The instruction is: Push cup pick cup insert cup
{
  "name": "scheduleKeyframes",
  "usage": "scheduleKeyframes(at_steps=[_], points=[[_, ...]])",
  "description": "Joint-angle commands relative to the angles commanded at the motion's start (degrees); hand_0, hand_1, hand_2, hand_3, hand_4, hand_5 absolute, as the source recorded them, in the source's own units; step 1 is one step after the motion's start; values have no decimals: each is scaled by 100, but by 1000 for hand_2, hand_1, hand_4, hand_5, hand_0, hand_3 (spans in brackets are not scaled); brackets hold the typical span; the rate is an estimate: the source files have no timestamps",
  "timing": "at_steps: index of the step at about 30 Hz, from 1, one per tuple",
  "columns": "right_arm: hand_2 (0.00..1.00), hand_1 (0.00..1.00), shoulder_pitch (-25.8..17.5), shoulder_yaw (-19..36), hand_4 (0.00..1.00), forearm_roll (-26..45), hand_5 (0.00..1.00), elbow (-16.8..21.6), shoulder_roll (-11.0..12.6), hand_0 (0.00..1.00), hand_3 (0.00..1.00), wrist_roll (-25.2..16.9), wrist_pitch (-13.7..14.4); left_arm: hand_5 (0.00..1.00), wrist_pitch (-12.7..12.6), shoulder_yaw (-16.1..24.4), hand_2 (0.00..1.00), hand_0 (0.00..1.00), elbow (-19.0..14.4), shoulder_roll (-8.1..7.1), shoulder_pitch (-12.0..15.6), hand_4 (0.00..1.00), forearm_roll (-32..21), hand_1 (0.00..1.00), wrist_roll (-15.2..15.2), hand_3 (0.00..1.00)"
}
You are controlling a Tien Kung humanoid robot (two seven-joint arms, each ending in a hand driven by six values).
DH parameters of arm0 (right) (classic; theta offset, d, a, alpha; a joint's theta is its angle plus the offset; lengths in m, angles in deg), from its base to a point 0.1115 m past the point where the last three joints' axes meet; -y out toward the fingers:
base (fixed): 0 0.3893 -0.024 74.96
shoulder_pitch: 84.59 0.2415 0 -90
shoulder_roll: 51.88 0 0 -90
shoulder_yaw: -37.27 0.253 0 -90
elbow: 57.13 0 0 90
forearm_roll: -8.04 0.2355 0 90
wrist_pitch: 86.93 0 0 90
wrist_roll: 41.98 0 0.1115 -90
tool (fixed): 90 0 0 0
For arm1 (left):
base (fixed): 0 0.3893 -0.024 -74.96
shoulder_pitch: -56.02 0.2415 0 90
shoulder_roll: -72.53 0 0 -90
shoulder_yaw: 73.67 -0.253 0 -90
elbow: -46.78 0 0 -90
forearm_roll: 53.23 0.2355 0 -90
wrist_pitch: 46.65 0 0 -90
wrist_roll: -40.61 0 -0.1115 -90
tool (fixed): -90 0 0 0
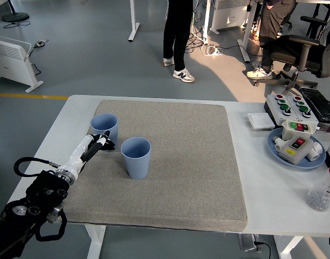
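Two light blue cups stand upright on the grey mat. The left cup is near the mat's left edge, and the second cup stands a little right of it and nearer to me. My left hand reaches in from the lower left and rests against the near lower side of the left cup. Its fingers are loosely extended and hold nothing. A small gap separates the two cups. My right arm is out of sight.
At the right side of the table are a blue plate carrying a button box, a control panel, a white card and a clear bottle. A person walks on the floor beyond the table.
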Motion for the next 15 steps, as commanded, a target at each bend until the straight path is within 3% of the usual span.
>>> scheduleKeyframes(at_steps=[8,9,10,15], points=[[550,547,21,32,43,-3,776,0,14,528,533,-4,12,998,176,1452,490,599,-1034,-430,616,579,1294,555,413,445],[550,547,22,28,43,6,776,0,17,528,533,-5,17,998,168,1657,490,599,-1208,-513,737,579,1475,555,450,445],[550,547,23,26,43,11,774,0,18,528,533,-5,19,998,163,1810,488,492,-1328,-547,798,588,1590,546,462,452],[550,547,17,37,43,37,774,0,22,528,533,-4,35,998,61,2667,488,492,-2135,-798,1204,588,2196,546,578,452]])
